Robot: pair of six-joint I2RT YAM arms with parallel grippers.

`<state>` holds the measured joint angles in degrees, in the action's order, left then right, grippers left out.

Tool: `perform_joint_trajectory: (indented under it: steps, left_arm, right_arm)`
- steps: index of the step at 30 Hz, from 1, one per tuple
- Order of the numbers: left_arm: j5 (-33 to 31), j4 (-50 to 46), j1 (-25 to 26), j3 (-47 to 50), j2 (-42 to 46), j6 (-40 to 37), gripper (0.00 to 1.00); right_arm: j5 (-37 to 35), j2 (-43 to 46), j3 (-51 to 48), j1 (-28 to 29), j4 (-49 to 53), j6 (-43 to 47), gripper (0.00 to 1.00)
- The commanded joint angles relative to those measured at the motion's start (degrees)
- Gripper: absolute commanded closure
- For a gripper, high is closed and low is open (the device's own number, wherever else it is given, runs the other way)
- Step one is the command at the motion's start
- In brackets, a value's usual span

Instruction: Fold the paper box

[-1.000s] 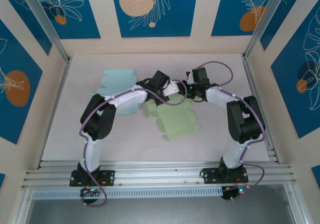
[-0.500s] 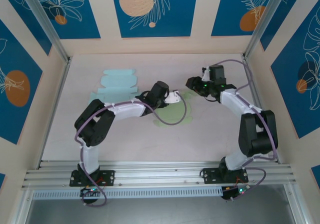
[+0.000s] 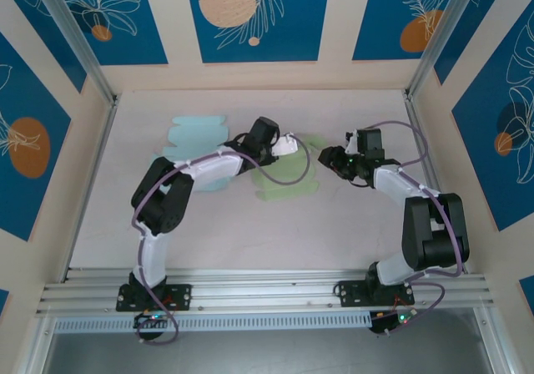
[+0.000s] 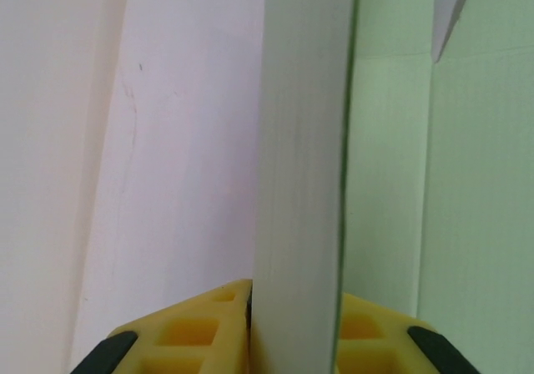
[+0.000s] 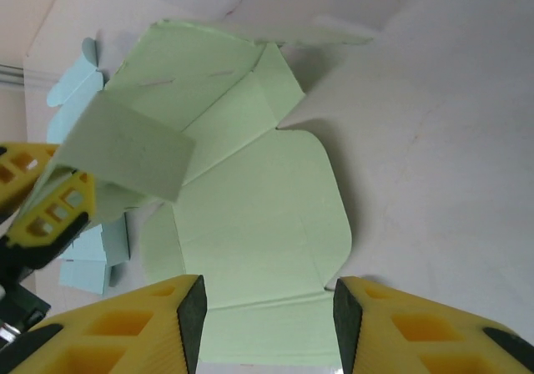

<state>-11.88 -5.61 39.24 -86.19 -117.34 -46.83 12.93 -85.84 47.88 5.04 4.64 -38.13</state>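
The pale green paper box lies mostly flat in the middle of the table, with one flap raised. My left gripper is at its far edge, shut on that raised flap, which stands upright between the yellow fingers. In the right wrist view the same flap tilts up from the green sheet, with the left gripper clamped on it. My right gripper hovers just right of the box, open, its jaws straddling the near panel without touching it.
A light blue flat box blank lies at the back left, partly under the left arm, and appears again as blue paper in the right wrist view. Bare table stretches in front of the box. Walls enclose the back and sides.
My right gripper has drawn away to the right and opened. The left gripper has closed on the flap and lifted it, and the green box has shifted toward the back.
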Motion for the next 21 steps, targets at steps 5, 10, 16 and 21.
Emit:
perform_joint_trajectory:
  steps: [5, 10, 16, 21]
  left_arm:
    - [8.2, -18.4, -3.2, -12.7, -6.1, 4.4, 0.65]
    - [8.4, -19.6, -3.8, -16.3, -8.6, 4.2, 0.65]
    - [7.1, -17.8, -4.2, -17.5, -8.9, 4.2, 0.59]
    - [7.0, -16.9, -5.0, -18.2, -9.2, 5.3, 0.58]
  right_arm:
    - [-0.6, -5.7, 4.6, 1.2, 0.2, 1.9, 0.53]
    - [-0.3, -12.9, 10.6, 1.5, 0.3, 3.7, 0.53]
    - [-1.8, -19.6, 16.2, 2.5, 1.6, 6.1, 0.53]
    - [-1.7, -23.0, 17.9, 3.0, 0.5, 6.2, 0.53]
